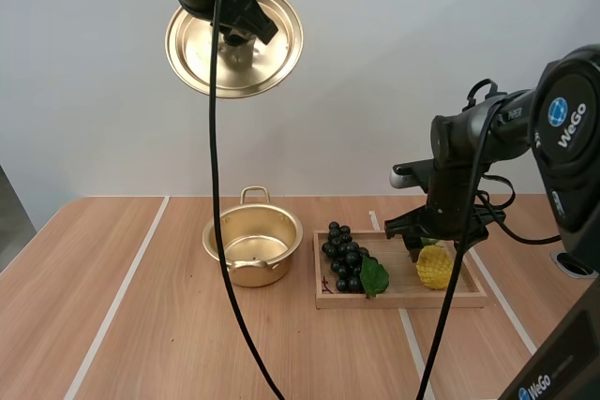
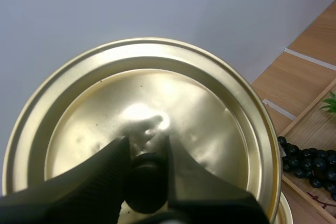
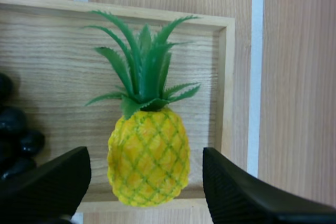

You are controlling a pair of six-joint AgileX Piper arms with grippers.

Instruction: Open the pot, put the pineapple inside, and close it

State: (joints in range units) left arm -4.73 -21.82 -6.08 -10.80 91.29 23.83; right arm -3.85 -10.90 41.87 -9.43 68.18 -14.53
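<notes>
Wooden tray (image 1: 394,303) flat on desk (image 1: 141,325), right of centre. Dark grapes (image 1: 343,258) with green leaf (image 1: 374,276) in tray's left half. White stripes (image 1: 114,302) cross desk.

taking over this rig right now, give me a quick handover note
Left gripper: shut on the knob of the lid, held high above the table.
Right gripper: open, straddling the pineapple in the wooden tray, not gripping it.
Pot: open on the table beside the tray; grapes also lie in the tray.
Done: lid off. Left: grasp the pineapple, put it in the pot, close it.
</notes>
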